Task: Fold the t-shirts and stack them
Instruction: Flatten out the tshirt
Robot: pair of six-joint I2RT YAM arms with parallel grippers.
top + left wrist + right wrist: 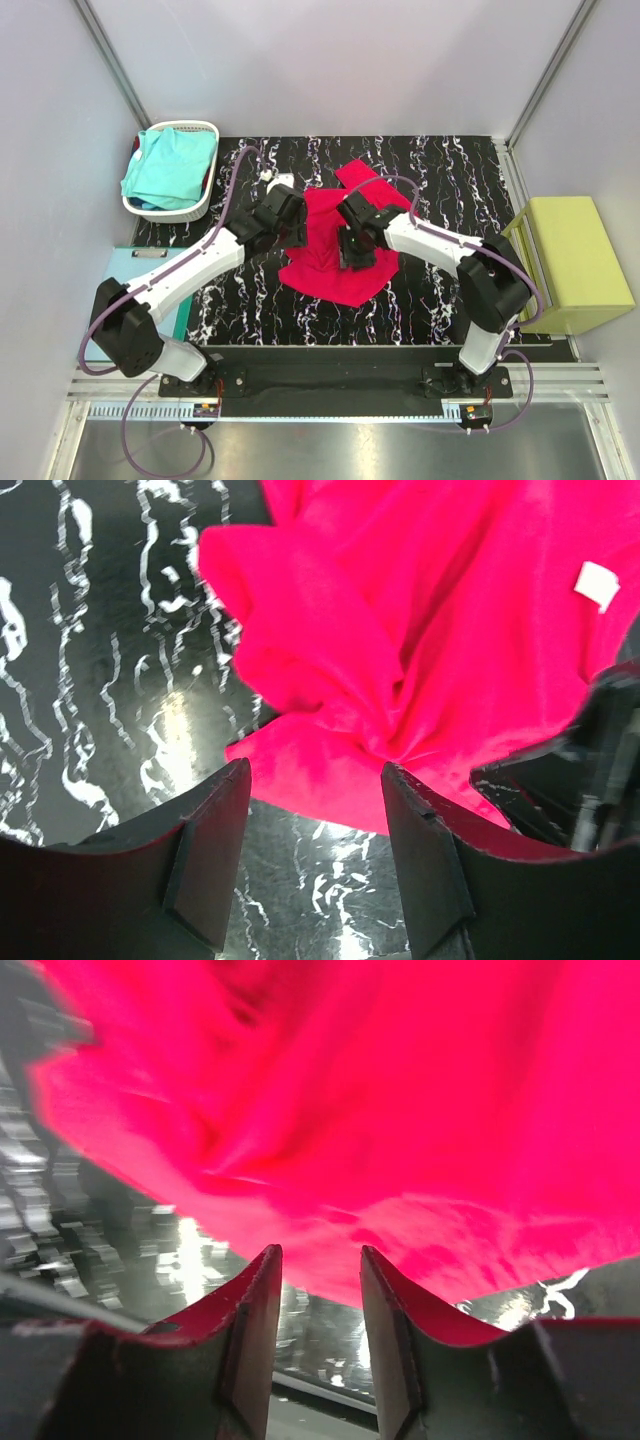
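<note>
Top external view, near edge: a metal rail (330, 412) runs across the bottom of the frame, and the left arm (190, 268) and right arm (440, 245) are bolted down just beyond it.
Surface: a glossy black tabletop (450, 180) with white marbled streaks. It catches bright glare in both wrist views.
Lower left of frame: a flat light-blue mat (125, 265) lies at the table's edge, partly under the left arm.
Right of frame: a yellow-green block (575, 265) sits just beside the table's right edge.
Centre: the crimson-red t-shirt (322, 270) lies rumpled and bunched on the tabletop between the two arms. A small white tag (597, 583) shows at the upper right of the left wrist view.
Left gripper (315, 772): released, with the jaws standing well apart and nothing between them. A bunched fold of the red shirt lies just beyond them, and I cannot tell whether it touches them.
Right gripper (320, 1255): released, with a narrower gap and nothing pinched in it. Red cloth fills the frame beyond the jaws, its edge just past them.
Upper left of frame: a white basket (198, 208) holds the turquoise t-shirt (165, 170), which is heaped up and spilling over the rim.
Far: pale walls (330, 60) close in the space, with slanting metal posts (110, 60) at the corners.
</note>
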